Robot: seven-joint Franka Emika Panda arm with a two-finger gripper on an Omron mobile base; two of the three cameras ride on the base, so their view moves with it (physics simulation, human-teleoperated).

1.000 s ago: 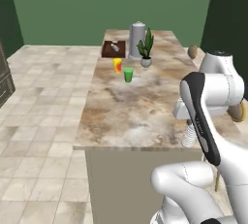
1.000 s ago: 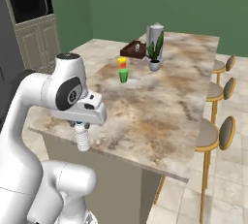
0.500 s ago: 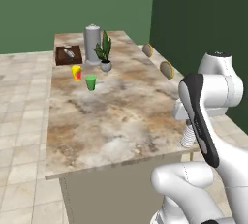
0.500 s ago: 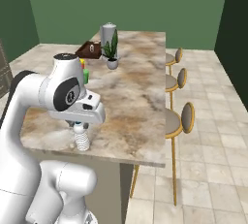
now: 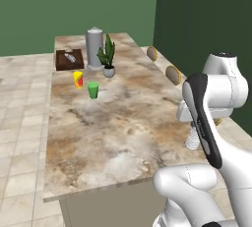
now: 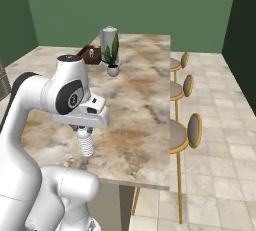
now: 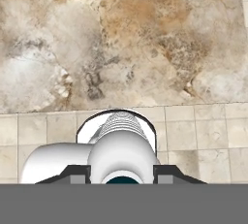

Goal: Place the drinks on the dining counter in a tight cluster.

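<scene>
We carry a small clear ribbed water bottle (image 6: pixel 86 145) clamped in the two-finger gripper (image 6: pixel 83 131), hanging above the near end of the long marbled beige-brown stone dining counter (image 5: pixel 113 123). Released here (near that counter's edge), it could topple or roll off onto the floor.

the left base view looks from behind the arm's left side, forward and down along the dining counter (image 5: pixel 113 123) toward the green back wall (image 5: pixel 74 5). the right base view looks from behind the arm's right side over the same counter, taking in the stools (image 6: pixel 192 130) along its right edge. both share the potted plant (image 5: pixel 108 56) and grey canister (image 5: pixel 94 48) at the far end. the hand view looks close, straight down on the marbled top and floor tiles (image 7: pixel 213 136).
</scene>
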